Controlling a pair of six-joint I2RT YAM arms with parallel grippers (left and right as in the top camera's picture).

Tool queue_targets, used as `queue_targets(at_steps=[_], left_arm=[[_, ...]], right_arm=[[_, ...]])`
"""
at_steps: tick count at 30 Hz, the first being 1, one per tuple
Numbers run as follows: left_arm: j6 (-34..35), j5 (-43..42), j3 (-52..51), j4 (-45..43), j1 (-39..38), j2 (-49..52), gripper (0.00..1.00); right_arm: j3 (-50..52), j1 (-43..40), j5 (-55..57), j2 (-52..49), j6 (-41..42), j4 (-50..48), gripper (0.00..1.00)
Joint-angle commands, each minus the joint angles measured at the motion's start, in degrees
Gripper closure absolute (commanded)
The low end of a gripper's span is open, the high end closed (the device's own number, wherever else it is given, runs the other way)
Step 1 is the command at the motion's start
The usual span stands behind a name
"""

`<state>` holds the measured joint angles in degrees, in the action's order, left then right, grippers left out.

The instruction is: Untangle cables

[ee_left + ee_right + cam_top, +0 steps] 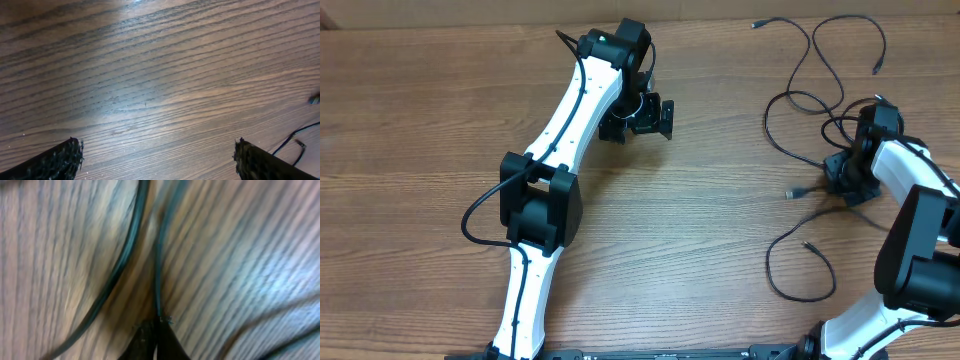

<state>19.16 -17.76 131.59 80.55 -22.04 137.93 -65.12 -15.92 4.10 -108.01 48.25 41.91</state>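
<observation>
Several thin black cables (810,100) lie loosely tangled on the right part of the wooden table, with plug ends at the far edge (758,23) and near the middle (790,194). My right gripper (844,180) is down among them and shut on one cable (158,275), which runs straight out from between the closed fingertips (159,321); another cable (120,265) curves beside it. My left gripper (642,118) is open and empty over bare wood at the far centre, its two fingertips wide apart (157,155). A cable end (295,145) shows at the right edge of the left wrist view.
The table's far edge runs along the top of the overhead view. A cable loop (800,270) lies on the table in front of the right arm. The left arm (555,150) stretches diagonally across the left half.
</observation>
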Motion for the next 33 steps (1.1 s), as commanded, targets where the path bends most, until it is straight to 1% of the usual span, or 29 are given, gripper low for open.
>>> queue_targets(at_steps=[1, 7, 12, 17, 21, 26, 27, 28, 32, 33], left_arm=[[0.1, 0.2, 1.3, 0.0, -0.1, -0.4, 0.0], [0.1, 0.2, 1.3, 0.0, -0.1, -0.4, 0.0], [0.1, 0.2, 1.3, 0.0, -0.1, -0.4, 0.01], [0.1, 0.2, 1.3, 0.2, -0.1, -0.4, 0.0], [0.1, 0.2, 1.3, 0.2, -0.1, -0.4, 0.0], [0.1, 0.2, 1.3, 0.2, -0.1, -0.4, 0.01], [0.1, 0.2, 1.3, 0.2, -0.1, -0.4, 0.0], [0.1, 0.2, 1.3, 0.2, -0.1, -0.4, 0.01], [0.1, 0.2, 1.3, 0.2, -0.1, -0.4, 0.0], [0.1, 0.2, 1.3, 0.2, -0.1, -0.4, 0.01]], right_arm=[[1.2, 0.5, -7.2, -3.5, -3.4, 1.9, 0.96], [1.2, 0.4, -7.1, -3.5, -2.6, 4.3, 0.96], [1.2, -0.5, -6.6, -3.5, 7.6, 8.2, 0.96], [1.2, -3.0, -6.6, -3.5, 11.3, 9.0, 0.96], [1.2, -5.0, -6.6, -3.3, 11.6, 9.3, 0.96], [1.2, -6.0, -6.6, -1.6, 8.5, 9.3, 0.96], [1.2, -6.0, -6.6, -1.1, 8.5, 9.3, 0.93], [1.2, -6.0, -6.6, -0.5, 8.5, 9.3, 0.87], [1.2, -6.0, -6.6, 2.2, 7.8, 9.5, 0.5], [1.2, -6.0, -6.6, 2.9, 7.1, 9.4, 0.44]])
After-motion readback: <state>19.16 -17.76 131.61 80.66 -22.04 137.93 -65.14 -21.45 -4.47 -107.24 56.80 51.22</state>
